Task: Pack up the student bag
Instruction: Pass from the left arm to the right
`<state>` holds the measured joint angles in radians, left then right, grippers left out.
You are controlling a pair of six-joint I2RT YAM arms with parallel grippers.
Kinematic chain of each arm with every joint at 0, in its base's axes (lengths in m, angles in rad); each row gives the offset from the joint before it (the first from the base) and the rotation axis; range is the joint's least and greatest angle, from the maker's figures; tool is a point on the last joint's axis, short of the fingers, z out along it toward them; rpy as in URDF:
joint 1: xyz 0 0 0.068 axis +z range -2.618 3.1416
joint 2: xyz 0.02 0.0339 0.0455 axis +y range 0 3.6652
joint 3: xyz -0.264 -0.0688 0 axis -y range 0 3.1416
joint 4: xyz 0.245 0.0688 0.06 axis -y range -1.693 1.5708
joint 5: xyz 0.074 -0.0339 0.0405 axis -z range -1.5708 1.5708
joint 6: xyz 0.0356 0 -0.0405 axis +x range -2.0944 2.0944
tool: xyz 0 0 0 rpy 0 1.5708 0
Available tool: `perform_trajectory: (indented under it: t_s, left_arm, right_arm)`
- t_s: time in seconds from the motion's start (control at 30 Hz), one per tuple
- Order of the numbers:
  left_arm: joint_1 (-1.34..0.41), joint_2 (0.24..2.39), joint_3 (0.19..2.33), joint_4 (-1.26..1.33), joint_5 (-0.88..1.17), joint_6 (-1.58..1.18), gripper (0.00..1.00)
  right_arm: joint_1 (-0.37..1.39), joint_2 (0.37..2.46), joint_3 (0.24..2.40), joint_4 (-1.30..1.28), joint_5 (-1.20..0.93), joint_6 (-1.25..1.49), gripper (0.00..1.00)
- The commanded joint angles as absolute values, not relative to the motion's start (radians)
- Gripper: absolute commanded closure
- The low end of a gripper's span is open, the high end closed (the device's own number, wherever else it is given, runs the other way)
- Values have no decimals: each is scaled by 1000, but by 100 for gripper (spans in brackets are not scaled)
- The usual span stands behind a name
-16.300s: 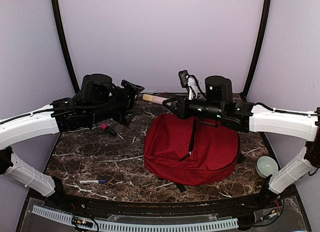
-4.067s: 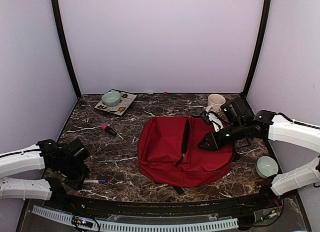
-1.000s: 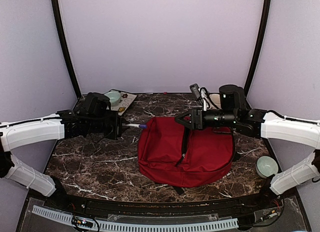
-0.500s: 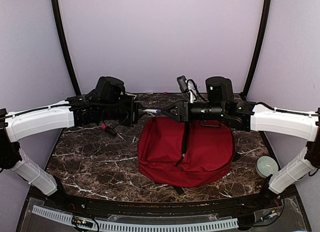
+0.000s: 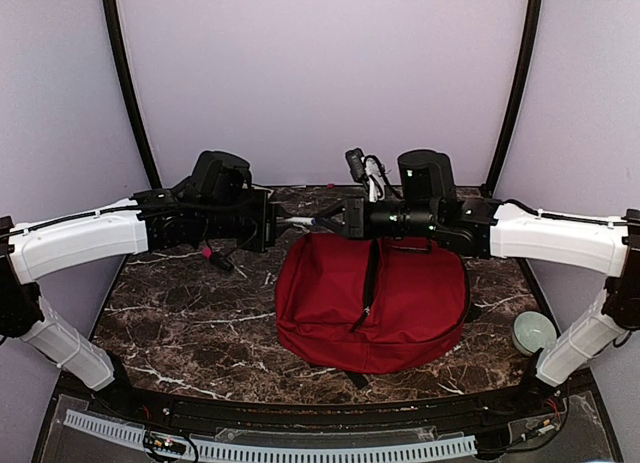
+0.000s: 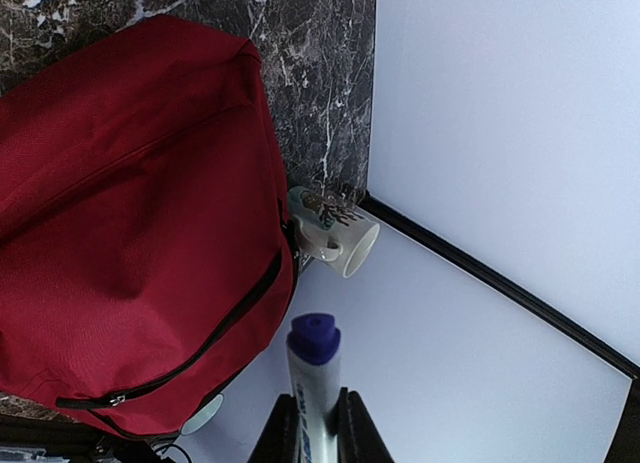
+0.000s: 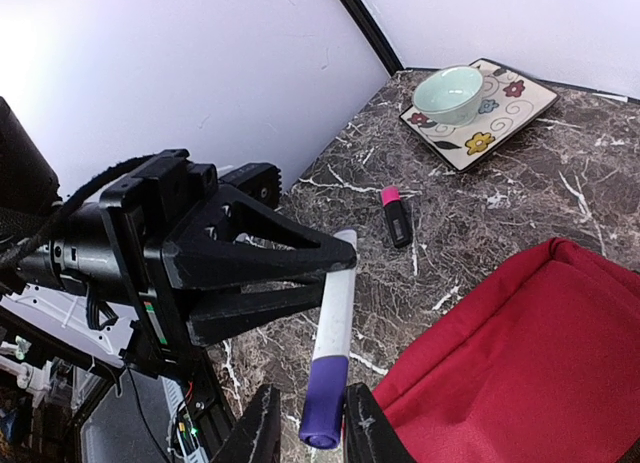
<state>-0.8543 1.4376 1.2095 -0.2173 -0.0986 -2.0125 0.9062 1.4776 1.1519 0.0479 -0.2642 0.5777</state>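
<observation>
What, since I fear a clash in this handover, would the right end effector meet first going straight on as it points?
The marker: its purple cap sits between the fingers of the right end effector. Next along that line is the left end effector, gripping the marker's white end, though depth is unclear.

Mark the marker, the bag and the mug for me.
marker [image 7: 333, 303], right wrist view, white barrel.
bag [image 5: 410, 303], top view, red front panel.
mug [image 6: 348, 246], left wrist view, side wall.
</observation>
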Motion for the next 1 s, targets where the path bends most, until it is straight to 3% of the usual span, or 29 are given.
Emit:
perform_trajectory:
  t_s: [0.0,0.17,0.43,0.6,0.97]
  left_arm:
    - [-863,1399,1217,-235,-115,-2017,100]
    - [-868,1392,1214,-239,-126,-2014,100]
    - [-868,1387,1208,-241,-144,-2019,100]
    - [-868,1389,1210,-238,-147,-2019,100]
    - [-871,1388,1213,-244,-159,-2013,100]
  right_arm:
    - [920,1496,1210,84,-247,583,78]
    - [926,1516,1231,70,-254,581,83]
    - [935,1525,1239,39,-266,573,67]
    - [934,1522,1238,28,-259,565,80]
    - [934,1535,1242,4,-255,555,88]
